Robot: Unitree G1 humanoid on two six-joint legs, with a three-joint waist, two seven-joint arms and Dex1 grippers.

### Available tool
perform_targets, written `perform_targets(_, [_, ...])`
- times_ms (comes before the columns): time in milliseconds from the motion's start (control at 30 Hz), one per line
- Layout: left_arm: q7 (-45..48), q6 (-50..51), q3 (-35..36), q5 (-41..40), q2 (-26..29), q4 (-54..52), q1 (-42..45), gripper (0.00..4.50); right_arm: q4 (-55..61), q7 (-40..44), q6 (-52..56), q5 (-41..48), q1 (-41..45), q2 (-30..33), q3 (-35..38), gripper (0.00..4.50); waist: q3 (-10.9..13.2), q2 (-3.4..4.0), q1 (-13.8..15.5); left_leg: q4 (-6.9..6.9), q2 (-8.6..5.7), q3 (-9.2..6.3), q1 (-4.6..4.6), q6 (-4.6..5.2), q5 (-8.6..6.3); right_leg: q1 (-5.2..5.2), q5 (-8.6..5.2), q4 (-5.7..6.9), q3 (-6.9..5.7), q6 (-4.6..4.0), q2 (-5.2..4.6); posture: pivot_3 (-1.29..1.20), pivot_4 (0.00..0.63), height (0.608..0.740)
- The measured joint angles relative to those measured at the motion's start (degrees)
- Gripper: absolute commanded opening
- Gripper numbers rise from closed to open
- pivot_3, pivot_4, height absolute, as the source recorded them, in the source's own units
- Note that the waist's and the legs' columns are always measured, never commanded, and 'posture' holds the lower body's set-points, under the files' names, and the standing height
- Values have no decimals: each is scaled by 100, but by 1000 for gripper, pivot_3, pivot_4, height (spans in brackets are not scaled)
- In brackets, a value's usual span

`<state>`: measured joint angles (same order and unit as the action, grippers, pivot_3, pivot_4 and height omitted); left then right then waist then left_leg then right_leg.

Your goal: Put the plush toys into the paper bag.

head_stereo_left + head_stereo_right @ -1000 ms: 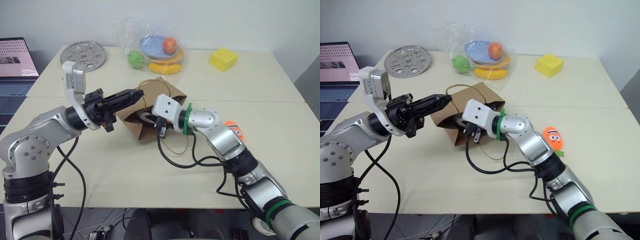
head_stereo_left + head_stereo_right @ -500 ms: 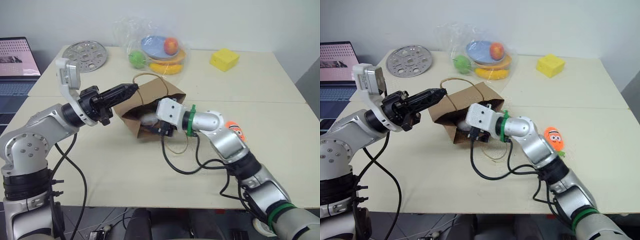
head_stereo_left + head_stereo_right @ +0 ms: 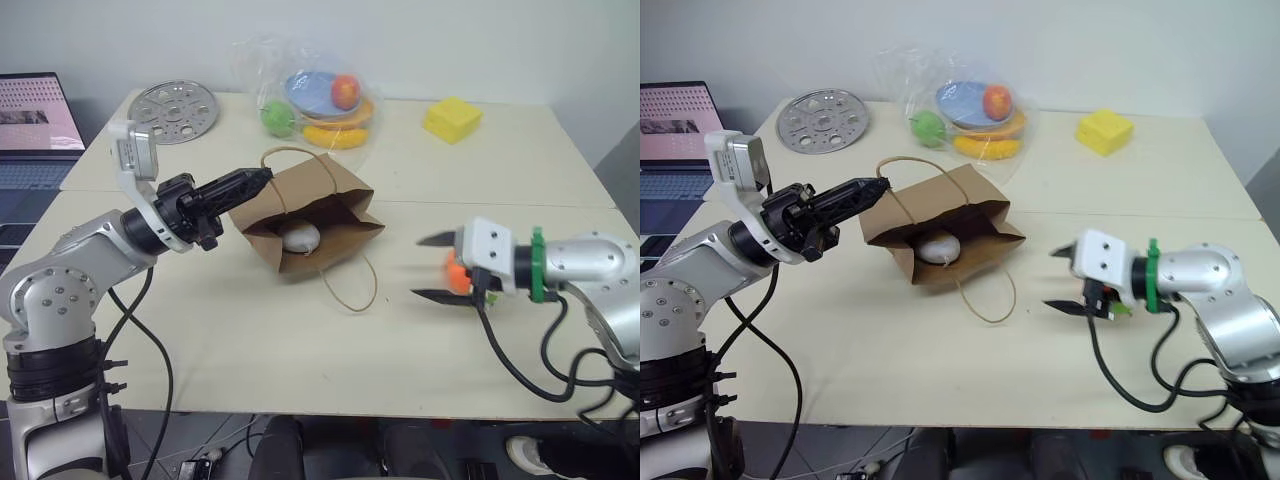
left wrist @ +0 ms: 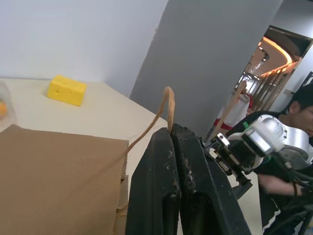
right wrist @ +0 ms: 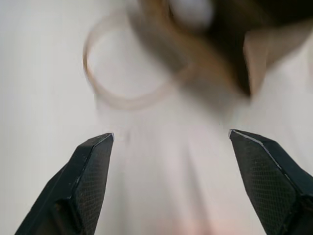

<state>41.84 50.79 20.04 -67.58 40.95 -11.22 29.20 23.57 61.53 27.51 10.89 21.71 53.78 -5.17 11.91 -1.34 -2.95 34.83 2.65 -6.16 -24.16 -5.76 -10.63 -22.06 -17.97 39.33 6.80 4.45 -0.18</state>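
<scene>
The left gripper is closed on a handle of the paper bag, holding its mouth open. The right gripper is wide and empty. The white egg toy lies inside; the orange carrot toy, partly hidden behind the right gripper, waits on the table.

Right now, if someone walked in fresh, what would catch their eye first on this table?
Likely the brown paper bag lying open mid-table, with the white egg plush toy inside and the left end effector shut on its upper handle. To the right, the open right end effector hangs beside the orange carrot plush toy.
</scene>
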Motion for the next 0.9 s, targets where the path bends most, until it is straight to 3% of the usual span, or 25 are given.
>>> perform_targets(133, [7, 0, -7, 3, 0, -9, 2, 0, -624, -362, -654, -848, -219, 301, -146, 3940, 0, 0, -50, 5, 0, 9, 5, 0, 0, 2, 0, 0, 8, 1, 0, 0, 150, 740])
perform_targets(267, [9, 0, -5, 13, 2, -11, 0, 0, -1567, -894, -1191, -1652, -220, 126, -517, 3940, 0, 0, -45, 7, -2, 12, 4, 0, 0, 2, 1, 0, 13, 1, 0, 0, 150, 740])
perform_targets(633, [2, 0, 19, 13, 5, -37, -7, 0, -1900, -949, -1677, -2020, -90, -22, -538, 336, 0, 0, -33, 8, -2, 5, 5, -1, 1, 7, 4, 2, 10, 6, 0, 0, 150, 740])
perform_targets(700, [1, 0, 36, 13, 5, -37, -6, 0, -1898, -845, -1702, -1923, -86, -17, -489, 15, 0, 0, -33, 8, -2, 5, 6, -1, 1, 7, 5, 3, 10, 7, 0, 0, 150, 740])
perform_targets(767, [0, 0, 44, 10, 11, -38, -4, 0, -1737, -543, -1567, -1540, -105, -18, -402, 15, 0, 0, -34, 7, -2, 3, 6, -1, 1, 7, 5, 5, 9, 7, 0, 0, 150, 740])
perform_targets(900, [14, 6, 44, 8, 20, -38, 23, 0, -188, 248, -406, 182, 52, -83, -80, 15, 3, 4, -43, 5, 0, -6, 9, -1, 0, 5, 5, 23, 3, 7, 3, 0, 150, 740])
